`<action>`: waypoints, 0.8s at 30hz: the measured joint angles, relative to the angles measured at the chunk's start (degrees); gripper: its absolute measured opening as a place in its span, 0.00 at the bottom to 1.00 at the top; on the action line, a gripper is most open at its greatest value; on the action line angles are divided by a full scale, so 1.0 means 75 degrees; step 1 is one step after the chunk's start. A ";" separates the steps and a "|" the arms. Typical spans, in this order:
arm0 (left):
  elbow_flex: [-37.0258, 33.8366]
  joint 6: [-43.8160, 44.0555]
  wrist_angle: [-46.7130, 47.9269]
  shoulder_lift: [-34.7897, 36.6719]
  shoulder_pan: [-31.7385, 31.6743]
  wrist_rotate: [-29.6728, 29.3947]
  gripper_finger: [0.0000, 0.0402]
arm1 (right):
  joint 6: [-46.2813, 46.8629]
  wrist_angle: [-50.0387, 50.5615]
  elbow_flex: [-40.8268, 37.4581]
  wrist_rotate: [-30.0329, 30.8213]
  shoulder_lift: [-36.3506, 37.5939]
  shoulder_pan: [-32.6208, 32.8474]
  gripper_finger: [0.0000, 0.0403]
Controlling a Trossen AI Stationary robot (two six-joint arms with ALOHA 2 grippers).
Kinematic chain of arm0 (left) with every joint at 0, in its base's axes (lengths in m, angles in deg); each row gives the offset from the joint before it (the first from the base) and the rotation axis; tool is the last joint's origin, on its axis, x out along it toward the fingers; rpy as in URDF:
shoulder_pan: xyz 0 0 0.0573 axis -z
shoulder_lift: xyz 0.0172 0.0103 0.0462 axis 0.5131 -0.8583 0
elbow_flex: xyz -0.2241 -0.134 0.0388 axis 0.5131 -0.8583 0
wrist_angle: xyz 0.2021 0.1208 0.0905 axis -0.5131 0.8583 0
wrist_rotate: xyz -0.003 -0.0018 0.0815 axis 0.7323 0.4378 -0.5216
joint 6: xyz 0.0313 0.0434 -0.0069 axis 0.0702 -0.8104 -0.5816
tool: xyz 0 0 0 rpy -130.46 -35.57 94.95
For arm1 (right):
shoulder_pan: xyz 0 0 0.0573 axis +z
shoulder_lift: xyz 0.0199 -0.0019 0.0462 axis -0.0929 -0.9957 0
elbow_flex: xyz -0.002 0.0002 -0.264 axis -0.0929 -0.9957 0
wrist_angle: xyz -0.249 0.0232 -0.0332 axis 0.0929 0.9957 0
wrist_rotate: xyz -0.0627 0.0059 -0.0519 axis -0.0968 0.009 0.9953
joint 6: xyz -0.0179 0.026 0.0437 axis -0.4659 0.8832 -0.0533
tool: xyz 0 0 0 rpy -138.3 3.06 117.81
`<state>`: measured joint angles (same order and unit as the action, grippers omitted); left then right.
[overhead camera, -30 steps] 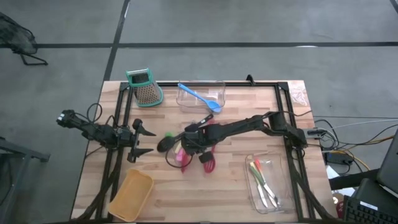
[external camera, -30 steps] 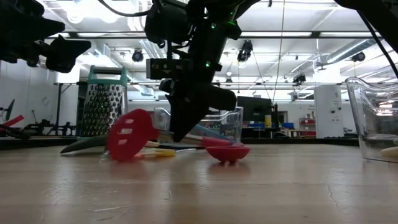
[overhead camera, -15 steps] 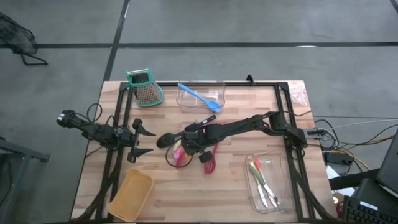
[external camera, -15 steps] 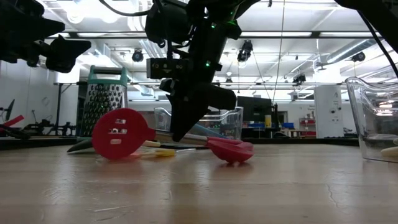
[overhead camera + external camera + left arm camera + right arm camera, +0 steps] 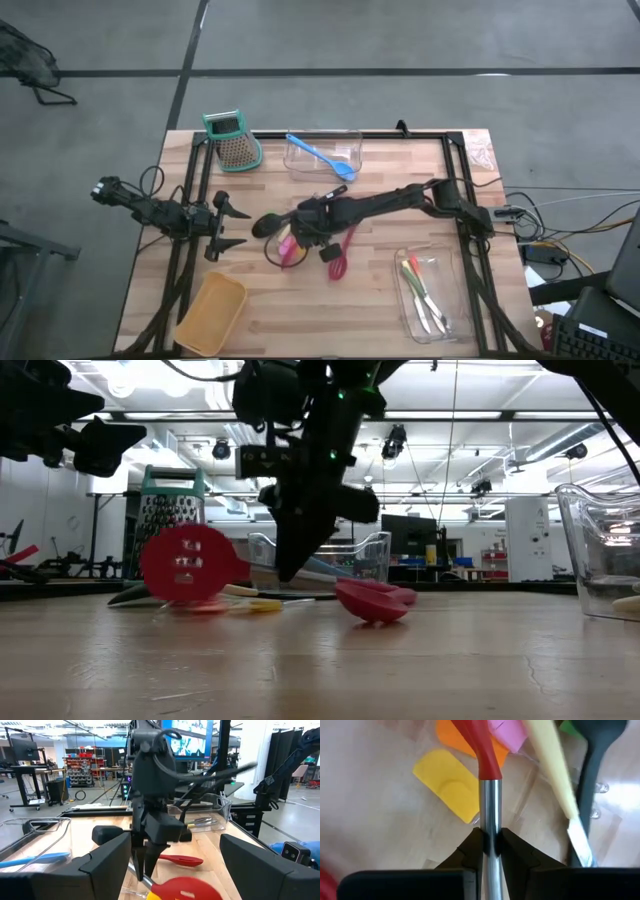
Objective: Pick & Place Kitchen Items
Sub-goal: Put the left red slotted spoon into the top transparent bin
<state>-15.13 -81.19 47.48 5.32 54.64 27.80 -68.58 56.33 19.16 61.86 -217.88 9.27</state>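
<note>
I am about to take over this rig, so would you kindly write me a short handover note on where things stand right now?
Right tool: shut on the metal handle of the red slotted utensil at mid-table, whose head is tipped up off the wood.
Left tool: open, empty, waiting at the table's left side.
Placed: blue spoon in the far clear bin; green- and orange-handled tools in the near-right clear bin.
Left: red spoon, black ladle and small coloured pieces lie in the middle pile. Tan bin holds nothing visible.
</note>
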 joint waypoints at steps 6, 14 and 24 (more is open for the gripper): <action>0.0001 -0.0002 0.0001 0.0000 0.0000 0.0000 0.78 | 0.0195 0.1083 0.0797 -0.0093 0.0041 -0.0083 0.10; 0.0002 -0.0002 0.0000 -0.0002 0.0000 -0.0001 0.78 | 0.0254 0.2215 0.1806 -0.0093 0.0044 -0.0267 0.10; 0.0000 0.0000 0.0001 0.0000 0.0000 0.0001 0.78 | 0.0326 0.3549 0.3247 0.0680 0.0044 -0.0756 0.10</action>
<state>-15.13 -81.19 47.49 5.33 54.64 27.81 -66.14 82.95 43.51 66.96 -217.55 3.60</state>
